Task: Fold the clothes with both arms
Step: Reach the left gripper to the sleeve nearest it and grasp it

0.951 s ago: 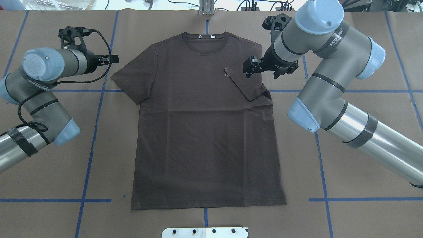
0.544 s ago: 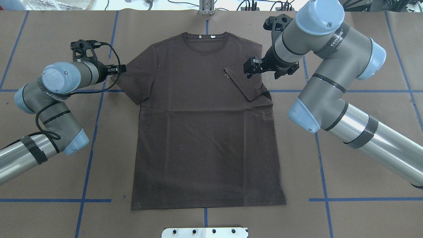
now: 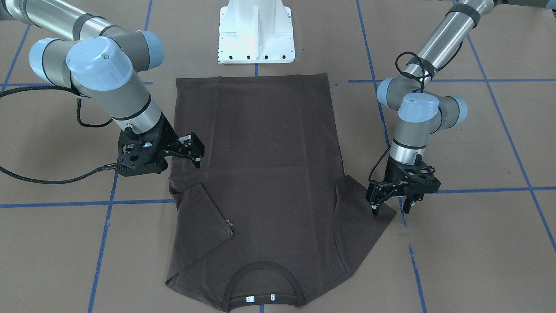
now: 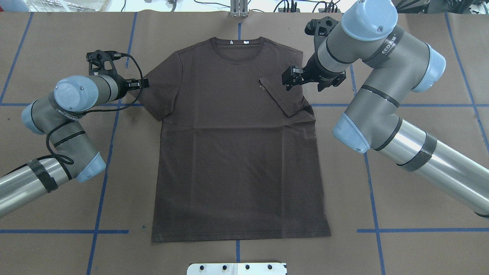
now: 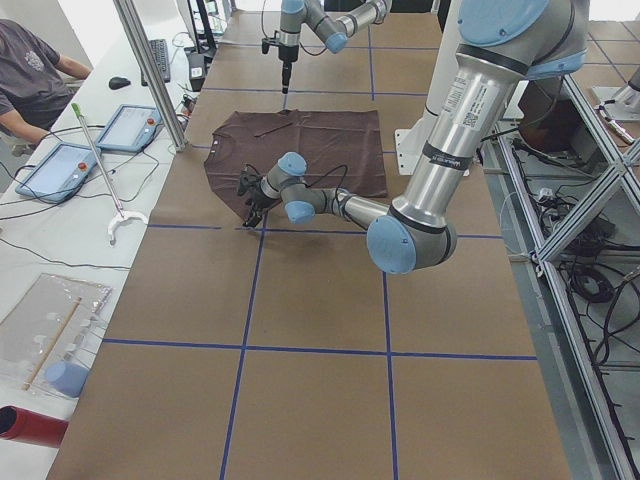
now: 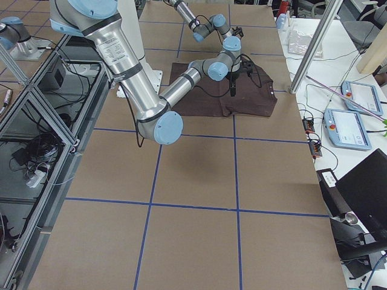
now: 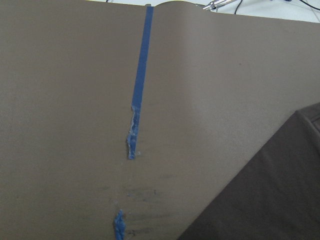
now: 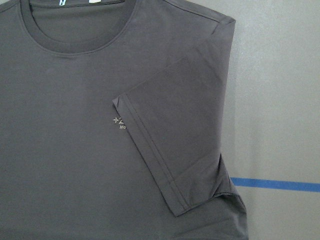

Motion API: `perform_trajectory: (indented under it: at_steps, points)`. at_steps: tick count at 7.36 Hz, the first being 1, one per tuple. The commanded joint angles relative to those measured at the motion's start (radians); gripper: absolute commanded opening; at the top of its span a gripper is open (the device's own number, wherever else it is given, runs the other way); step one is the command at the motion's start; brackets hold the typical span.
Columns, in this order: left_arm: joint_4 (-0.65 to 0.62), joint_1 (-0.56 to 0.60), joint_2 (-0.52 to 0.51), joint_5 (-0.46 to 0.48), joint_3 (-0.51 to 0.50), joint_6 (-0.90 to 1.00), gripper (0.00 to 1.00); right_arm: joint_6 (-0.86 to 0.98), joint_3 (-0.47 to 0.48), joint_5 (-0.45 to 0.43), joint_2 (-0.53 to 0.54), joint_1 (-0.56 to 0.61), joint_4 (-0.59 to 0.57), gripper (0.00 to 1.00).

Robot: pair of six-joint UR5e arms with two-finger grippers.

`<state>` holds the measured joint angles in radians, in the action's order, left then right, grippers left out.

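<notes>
Fingers spread, the left gripper (image 3: 392, 204) brackets the unfolded sleeve tip of the T-shirt (image 4: 237, 160) lying flat between both pincers; the right gripper (image 3: 196, 150), likewise spread, hovers empty. Lowering fully before pinching should catch both layers.

Little legible writing: part of a chest print and one arm band.
The dark brown short-sleeved T-shirt (image 8: 65, 165) bears small pale chest lettering (image 8: 120, 123): a cross mark above "Mo", the rest hidden under the folded-in sleeve. A black band (image 4: 386, 45) on the grey-silver right robot arm (image 4: 376, 107) shows "EED" and further unclear characters. The white neck tags (image 3: 249, 299) are too small to read.
</notes>
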<state>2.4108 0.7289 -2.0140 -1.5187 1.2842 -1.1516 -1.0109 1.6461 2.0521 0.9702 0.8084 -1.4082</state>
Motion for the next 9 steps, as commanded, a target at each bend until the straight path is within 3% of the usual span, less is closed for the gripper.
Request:
perform_trajectory:
  at_steps: [1, 2, 3, 6, 7, 8, 9]
  points:
    - [-0.001, -0.009, 0.000, 0.000, 0.000, 0.004, 0.94, 0.000, 0.000, -0.001, 0.002, 0.000, 0.000, 1.00]
    - [-0.001, -0.011, 0.000, -0.001, 0.001, 0.006, 0.81, 0.000, 0.000, 0.000, 0.002, 0.000, 0.002, 1.00]
    - [-0.001, -0.011, 0.000, -0.001, 0.001, 0.007, 0.62, 0.000, 0.000, 0.000, 0.002, 0.000, 0.002, 1.00]
    - [0.001, -0.011, 0.000, -0.001, 0.006, 0.004, 0.29, 0.000, 0.000, 0.000, 0.007, 0.000, 0.005, 1.00]
    - [-0.005, -0.011, -0.005, -0.001, 0.009, 0.004, 0.10, 0.000, -0.002, 0.000, 0.008, 0.000, 0.005, 1.00]
    - [-0.005, -0.011, -0.012, -0.003, 0.016, 0.004, 0.00, 0.000, -0.002, -0.001, 0.008, 0.000, 0.006, 1.00]
    - [-0.007, -0.011, -0.014, -0.005, 0.021, 0.001, 0.00, 0.000, 0.000, -0.001, 0.008, 0.000, 0.006, 1.00]
